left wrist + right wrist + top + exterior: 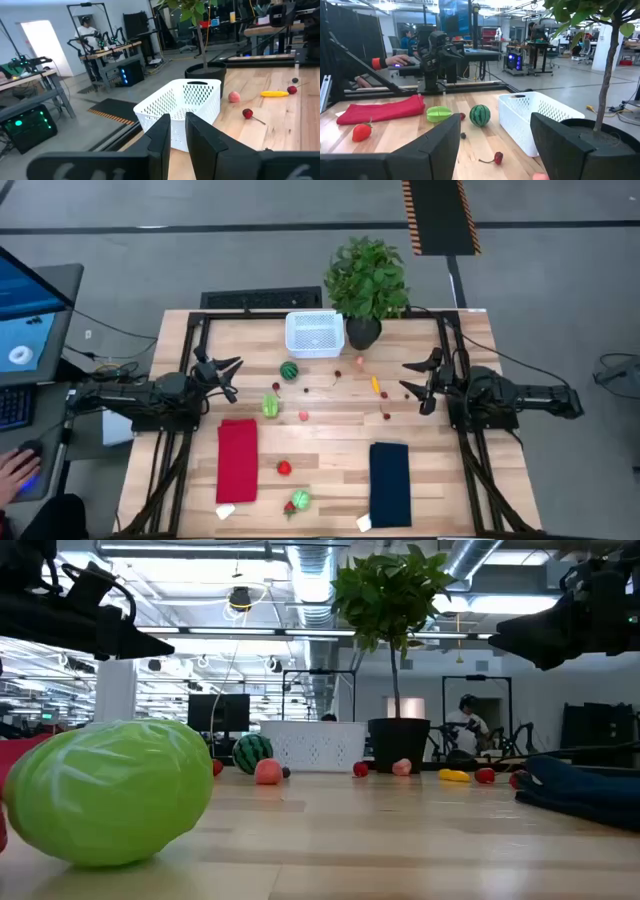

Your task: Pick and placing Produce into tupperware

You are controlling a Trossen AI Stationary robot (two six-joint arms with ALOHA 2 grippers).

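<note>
The white mesh basket stands on its base near the table's far edge, beside the potted plant. Toy produce lies scattered on the wood: a striped watermelon ball, a green cabbage, a pink peach, a red strawberry, a green piece near the near edge, and a yellow-orange piece with small red ones around it. My left gripper hovers left of the watermelon, open with a narrow gap. My right gripper hovers right of the yellow piece, open wide.
A potted plant stands right of the basket. A red cloth and a dark blue cloth lie flat toward the near edge. A person's hand rests at a desk left of the table.
</note>
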